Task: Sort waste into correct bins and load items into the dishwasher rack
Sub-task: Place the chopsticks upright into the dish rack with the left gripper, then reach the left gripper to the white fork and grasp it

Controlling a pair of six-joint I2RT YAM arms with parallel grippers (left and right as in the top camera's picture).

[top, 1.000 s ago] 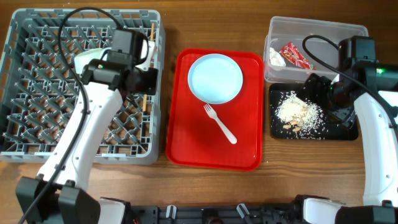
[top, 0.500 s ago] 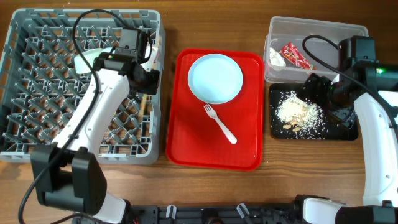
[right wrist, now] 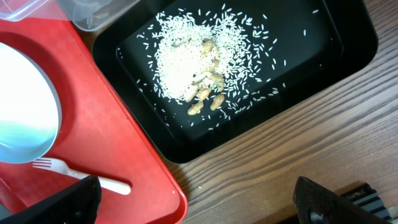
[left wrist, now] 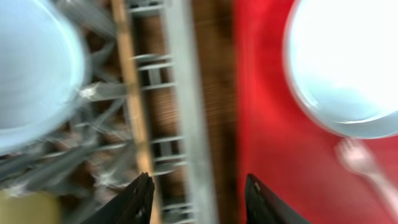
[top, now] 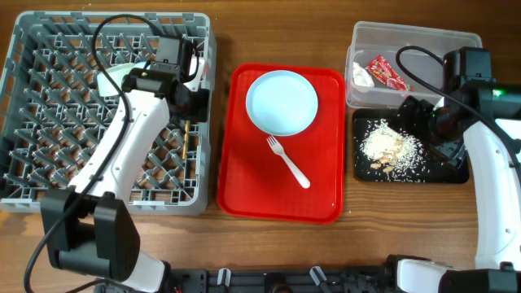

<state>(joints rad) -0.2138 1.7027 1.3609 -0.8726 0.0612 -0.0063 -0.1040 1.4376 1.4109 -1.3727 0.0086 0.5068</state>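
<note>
My left gripper is open and empty over the right edge of the grey dishwasher rack; in the blurred left wrist view it hangs above the rack rim. The wooden stick lies in the rack, beside the pale blue bowl and yellow cup. The plate and white fork lie on the red tray. My right gripper is open and empty above the black tray holding crumbs. The clear tub holds the red wrapper and napkin.
The right wrist view shows the crumbs in the black tray, the red tray's corner, the fork, the plate and bare wooden table. My left arm crosses the rack.
My left arm swung over the rack and its gripper shifted a little toward the rack's right edge, and is still moving. The right arm and the things on the trays have not moved.
</note>
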